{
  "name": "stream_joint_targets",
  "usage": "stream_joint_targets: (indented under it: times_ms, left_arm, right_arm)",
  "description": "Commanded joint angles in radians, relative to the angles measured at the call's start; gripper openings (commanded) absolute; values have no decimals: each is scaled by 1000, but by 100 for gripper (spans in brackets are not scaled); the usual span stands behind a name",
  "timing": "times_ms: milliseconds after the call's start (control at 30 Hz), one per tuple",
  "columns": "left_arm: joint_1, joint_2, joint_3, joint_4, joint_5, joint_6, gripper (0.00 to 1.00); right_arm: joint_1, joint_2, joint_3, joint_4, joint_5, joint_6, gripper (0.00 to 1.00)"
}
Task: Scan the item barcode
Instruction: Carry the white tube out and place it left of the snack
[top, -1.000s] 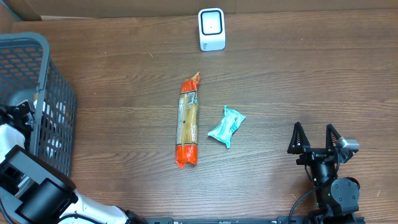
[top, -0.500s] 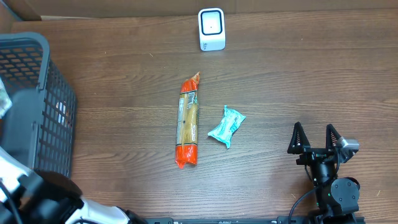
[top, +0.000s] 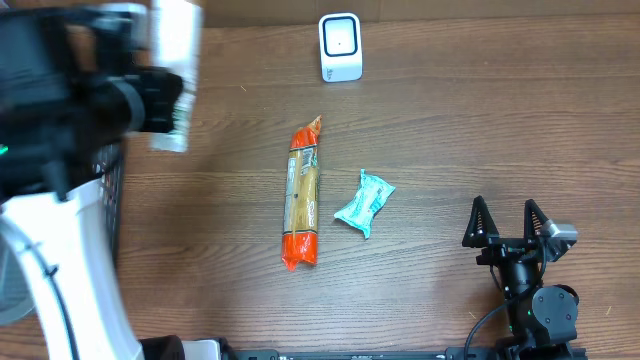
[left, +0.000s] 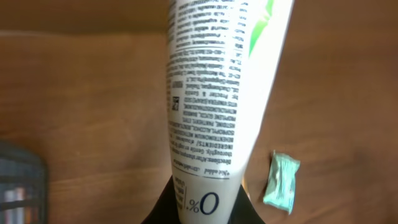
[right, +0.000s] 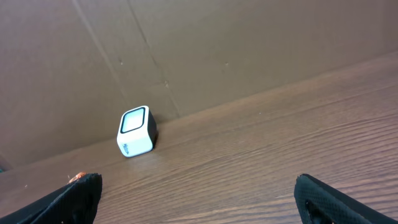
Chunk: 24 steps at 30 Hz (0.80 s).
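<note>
The left gripper (left: 200, 213) is pinched shut on the near end of a white tube (left: 217, 81), its dark fingers showing on either side at the bottom of the left wrist view. Just past the grip the tube bears a large "0%" in dark print. Farther up it widens and carries dense blocks of small black text with a little square code mark, and a green patch sits at its far, upper right corner. Behind it lie the brown wooden table (top: 450, 130), a small teal packet (left: 281, 180) and a corner of the grey mesh basket (left: 18, 183). From overhead the tube appears blurred, held up over the table's far left. The right gripper (top: 504, 210) stands at the near right edge, fingers spread wide and holding nothing. Mid-table a long packet with orange ends (top: 303, 195) lies lengthwise, the teal packet just to its right, not touching. Farthest back, a white scanner (top: 340, 46) stands upright against the cardboard wall (right: 217, 56).
</note>
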Motion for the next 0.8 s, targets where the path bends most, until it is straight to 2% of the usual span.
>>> stream_joint_targets:
  times_ms: [0,200,433,700,767]
  left_arm:
    - [-133,19,-153,49,-208,-134,4]
    - [-246,19,-531,227,-222,-271,4]
    - [-317,19,-982,675,-233,-344,4]
    - [-353,19,-1202,874,-300,-399,5]
    - [-353,19,-1225,896,-316,-399,11]
  right_arm:
    - [6,-10,-11,4,3,4,100]
    - [6,-10,-11,4,3,4,100]
    - [6,-10,-11,4,3,4,100]
    - [6,-10,-10,4,3,4,100]
    - [6,-10,-11,4,3,4,100]
